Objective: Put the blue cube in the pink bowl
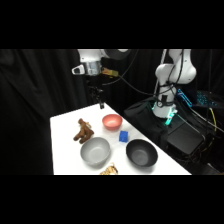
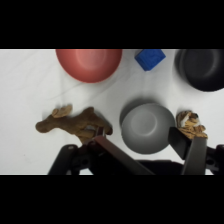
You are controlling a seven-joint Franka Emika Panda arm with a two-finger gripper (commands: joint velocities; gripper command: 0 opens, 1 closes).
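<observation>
Your end effector hangs high over the middle of the white desk, well above everything on it. In the wrist view its two black fingers stand well apart with nothing between them: open and empty.

Directly below sit a brown plush moose-like toy and the larger round grey bowl, not the target. The small bright blue cube rests on the bare desk, just beside the small round salmon-pink bowl and between it and the larger round black bowl. It is not yet grasped.

Risks, as you go on:
- The cube lies close to two rims. If you descend with the fingers aligned toward either bowl, one finger may strike the pink or black rim and shove the bowl or tip it.
- The cube is small. An off-centre closure could squirt it sideways, likely under a bowl's edge.
- A straight descent from here lands on the toy or grey bowl; translate first.
- A crumpled tan-and-white object at the near edge lies away from the route, so it is of little concern.
- Release too high over the pink bowl and the cube may bounce out.
</observation>
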